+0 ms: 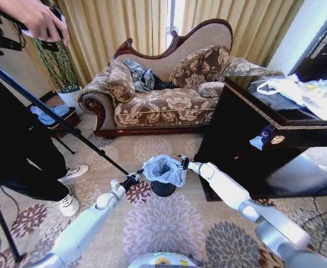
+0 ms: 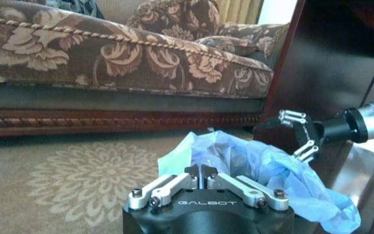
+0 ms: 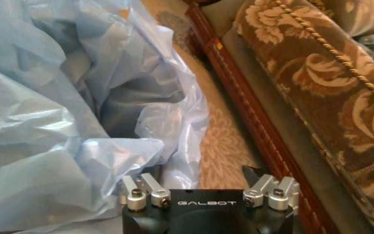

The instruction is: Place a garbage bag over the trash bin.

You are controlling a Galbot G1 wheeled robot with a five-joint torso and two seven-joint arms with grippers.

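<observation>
Floral carpet (image 1: 163, 223) covers the floor in front of a patterned sofa (image 1: 163, 100), with a dark wooden cabinet (image 1: 253, 139) to the robot's right. The trash bin (image 1: 163, 188) stands on the carpet between both arms, its rim draped with the garbage bag (image 1: 163, 169). The left gripper (image 2: 201, 171) sits at the bag's left edge, fingers nearly together with the edge pinched between them. The right gripper (image 3: 203, 183) is at the bag's right edge, fingers spread apart, holding nothing. A person's hand (image 1: 38, 19) grips a tripod (image 1: 52, 114) at far left.
</observation>
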